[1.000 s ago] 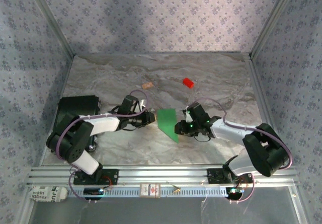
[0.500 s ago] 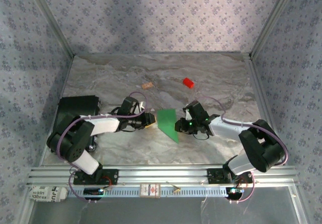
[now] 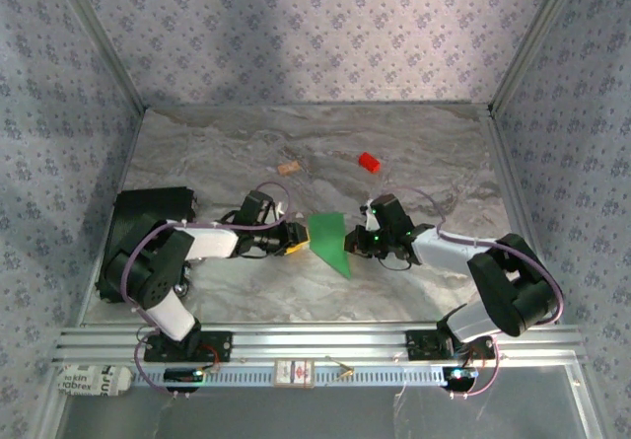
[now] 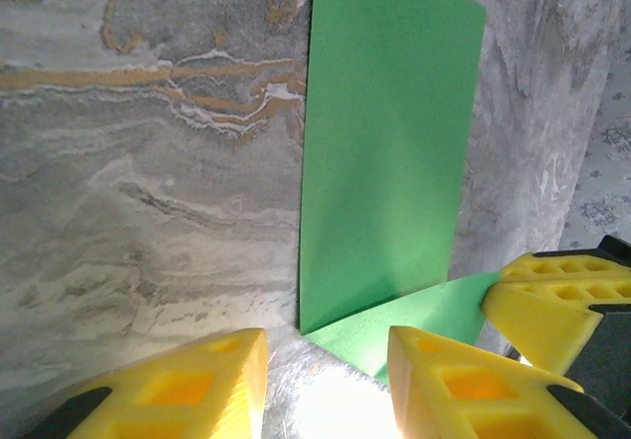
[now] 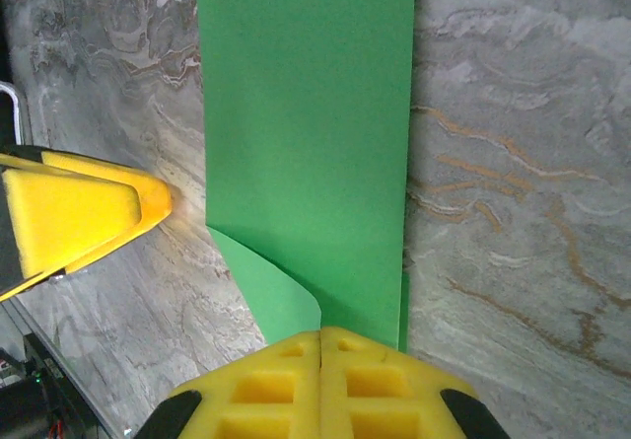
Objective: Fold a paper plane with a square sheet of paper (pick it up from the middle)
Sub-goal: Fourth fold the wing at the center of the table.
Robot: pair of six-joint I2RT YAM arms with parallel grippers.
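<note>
The green square sheet of paper (image 3: 328,241) lies folded on the marble table, wide at its far end and tapering to a point toward me. In the right wrist view one layer (image 5: 306,133) lies flat and a lower flap (image 5: 266,286) curls out beside the jaws. My right gripper (image 5: 320,345) is shut, pinching the paper's near edge; from above it (image 3: 353,245) sits at the sheet's right side. My left gripper (image 4: 325,385) stands open just short of the sheet's (image 4: 389,143) left edge (image 3: 294,246), with bare table between its fingers.
A small red block (image 3: 369,162) and a tan cork-like piece (image 3: 289,169) lie farther back on the table. A black box (image 3: 153,212) sits at the left. A metal rail (image 3: 315,345) runs along the near edge, and patterned walls close in the sides.
My right gripper has closed onto the paper's edge. My left gripper has opened wider and shifted slightly nearer beside the sheet. The paper has barely moved.
</note>
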